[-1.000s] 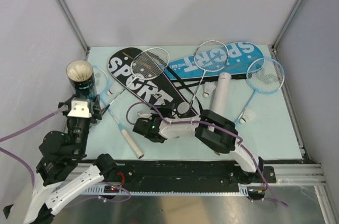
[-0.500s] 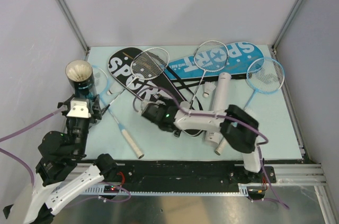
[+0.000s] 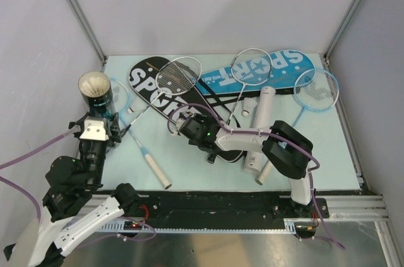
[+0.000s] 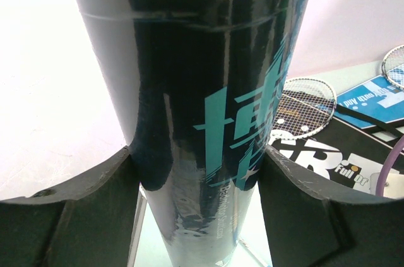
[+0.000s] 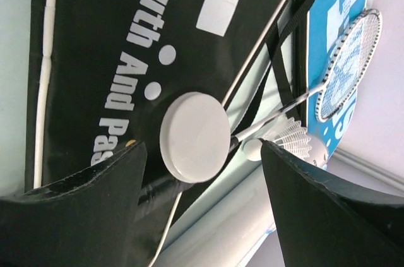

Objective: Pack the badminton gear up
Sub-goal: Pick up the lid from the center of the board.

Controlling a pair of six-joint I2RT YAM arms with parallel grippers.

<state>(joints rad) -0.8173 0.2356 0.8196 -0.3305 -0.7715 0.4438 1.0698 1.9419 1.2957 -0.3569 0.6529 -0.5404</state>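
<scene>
Black tube point(image 3: 95, 94) is held upright at 9 o'clock above the table point(image 3: 328, 153), clamped in the left gripper point(image 3: 98, 129).

Its long axis is vertical and its open mouth faces up. The wall is glossy black with teal lettering running along its length, and the left fingers point(image 4: 69, 216) press it from both sides. The white tube point(image 3: 261, 123) lies flat right of centre, its axis running roughly 12 to 6. The black "SPORT" cover point(image 3: 146, 79) runs from 10 to 4, with its head at 10. The right gripper point(image 3: 179, 125) hovers low over this cover with its jaws wide and gripping nothing. In the wrist view they frame a white round cap point(image 5: 194, 137) lying on the cover. A white shuttlecock point(image 5: 291, 139) lies just beside the cap, toward 3 o'clock in that view.
</scene>
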